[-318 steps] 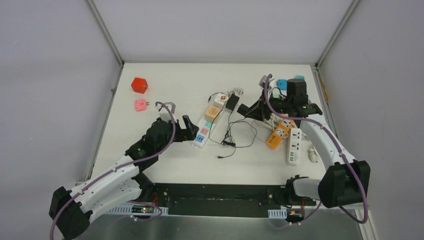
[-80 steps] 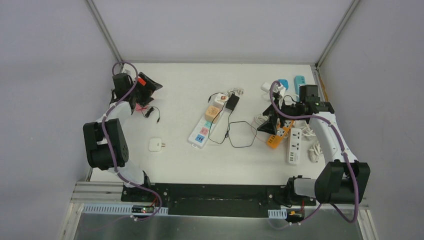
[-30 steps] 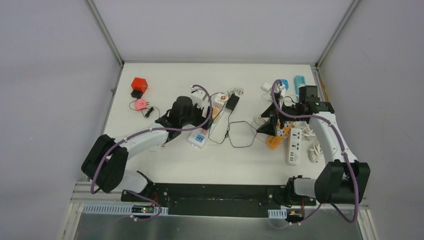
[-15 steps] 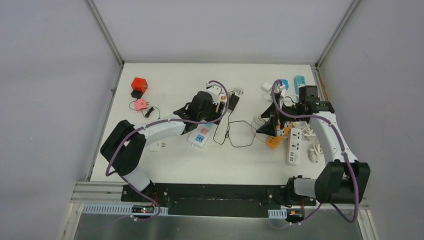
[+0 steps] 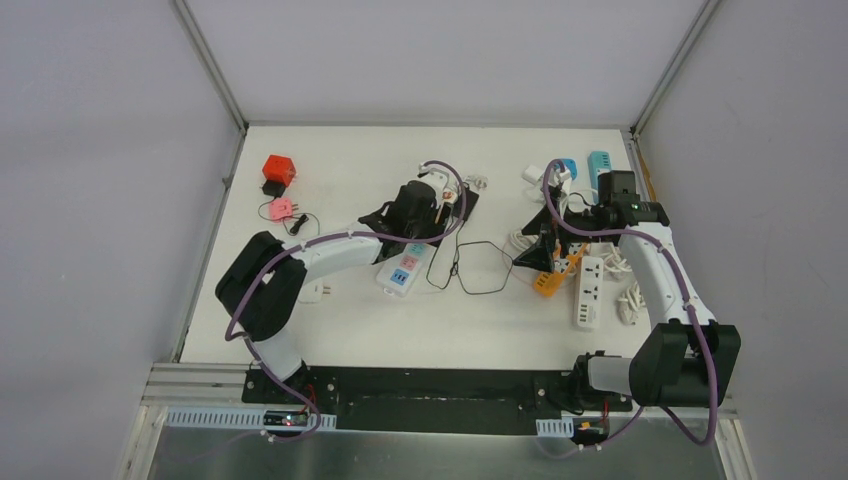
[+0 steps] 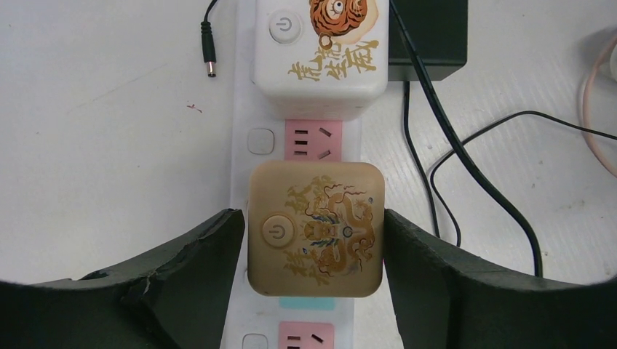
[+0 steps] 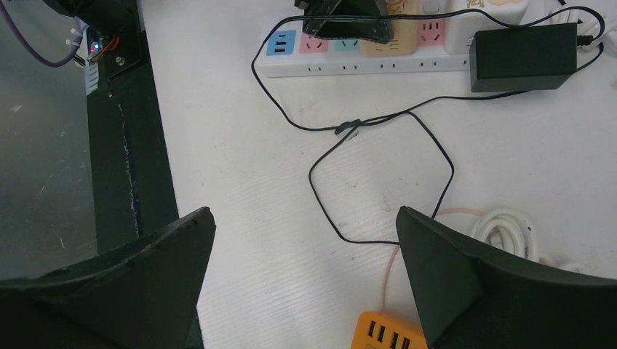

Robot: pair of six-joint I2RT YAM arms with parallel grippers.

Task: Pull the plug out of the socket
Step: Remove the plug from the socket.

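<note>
A tan plug (image 6: 315, 229) with a dragon print and a power button sits plugged into the white socket strip (image 6: 247, 109), below a white tiger-print plug (image 6: 320, 51). My left gripper (image 6: 313, 218) straddles the tan plug, and its black fingers (image 6: 211, 254) are closing toward both side faces. From above, the left gripper (image 5: 425, 215) is over the far half of the strip (image 5: 400, 272). My right gripper (image 7: 304, 218) hangs open over bare table, with nothing between its fingers. It is near the orange strip (image 5: 548, 280).
A black adapter (image 6: 429, 33) and its thin cable (image 7: 378, 174) lie right of the strip. A white strip (image 5: 588, 290) and coiled cords crowd the right side. A red cube (image 5: 278, 168), a pink plug (image 5: 281, 209) and a white plug (image 5: 318, 291) lie at the left.
My left arm has swung right along the strip to the tan plug, and its jaws have narrowed toward the plug's sides. The right arm has shifted a little and its gripper has opened.
</note>
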